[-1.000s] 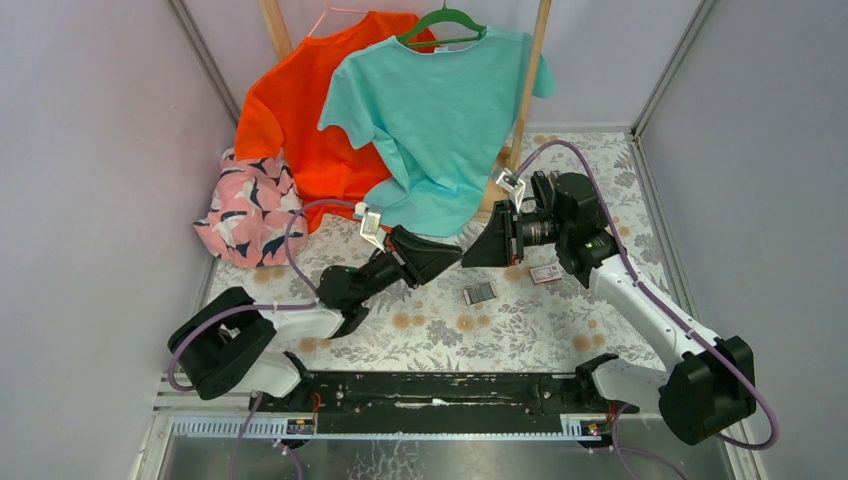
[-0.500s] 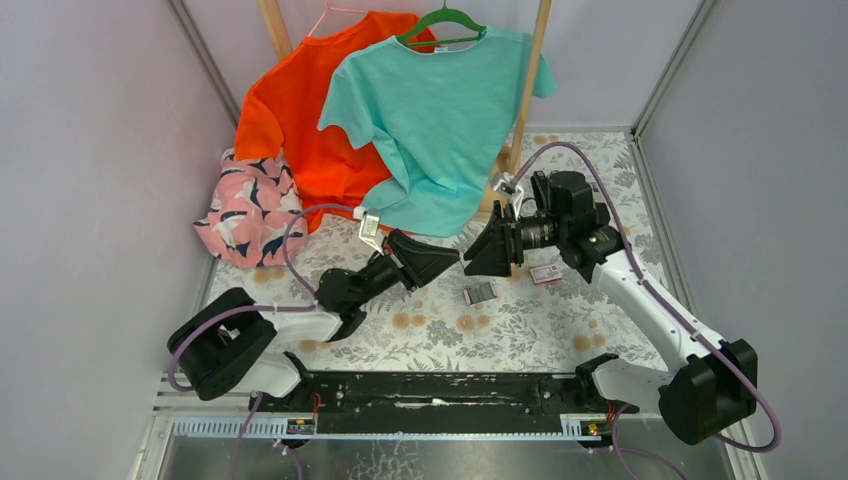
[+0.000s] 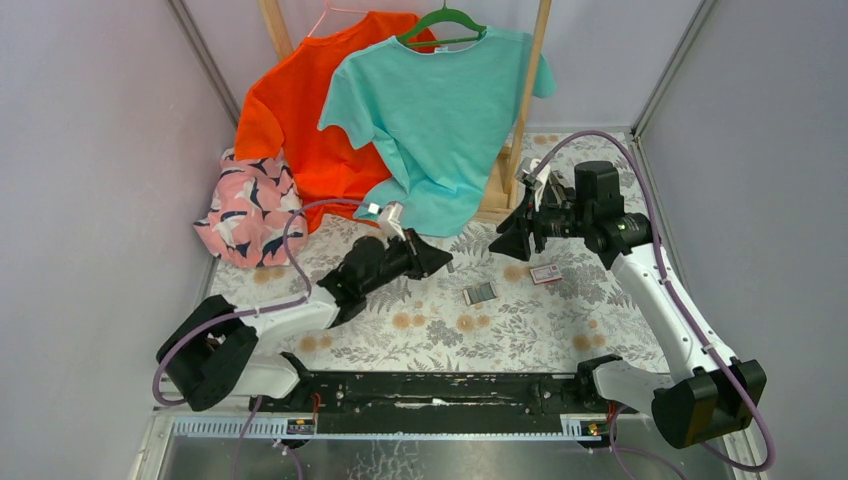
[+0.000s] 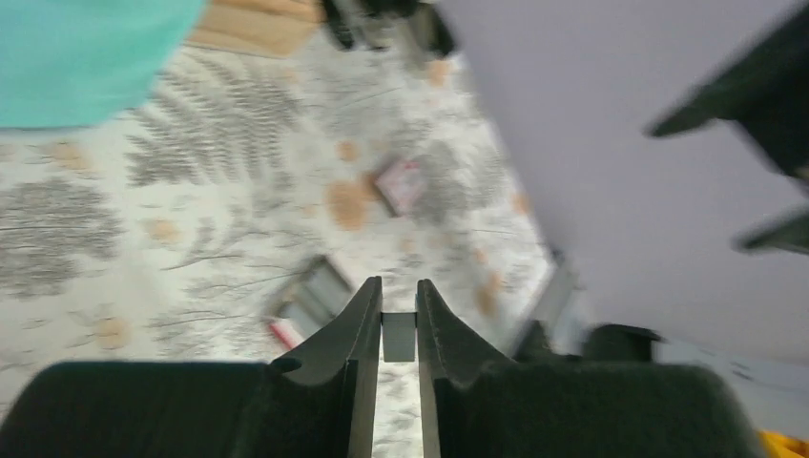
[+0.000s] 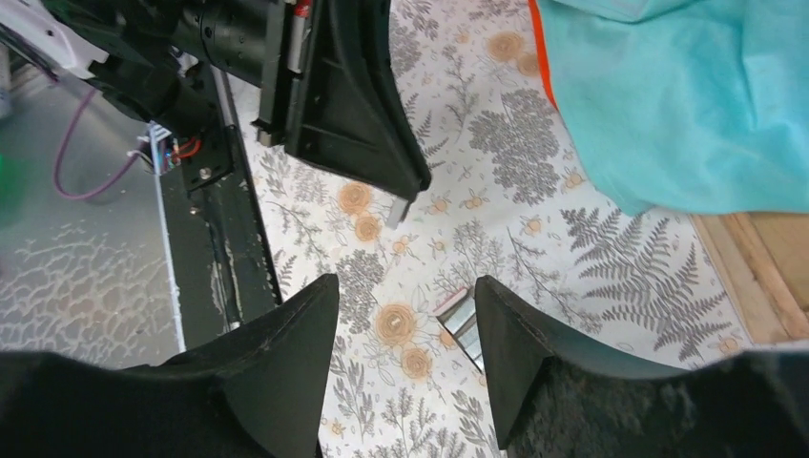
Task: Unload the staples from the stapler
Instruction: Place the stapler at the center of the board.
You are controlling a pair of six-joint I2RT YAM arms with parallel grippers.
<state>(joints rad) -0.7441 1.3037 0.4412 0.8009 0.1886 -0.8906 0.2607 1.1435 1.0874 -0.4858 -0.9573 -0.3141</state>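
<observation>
- Small grey-and-red open box, probably of staples, lies on the floral tablecloth.
- Left gripper pinches the short silvery strip of staples off the table nearby; lower it close before releasing, lest it bounce.
- Right gripper: jaws apart, empty, best held clear.

Both arms have white links, black joints and looping purple cables.

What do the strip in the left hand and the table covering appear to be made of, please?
The strip pinched in the left hand looks like dull grey metal, flat and straight-edged, though blur leaves that open. The table covering looks like matte printed cloth or vinyl, given its fern-and-flower pattern.
</observation>
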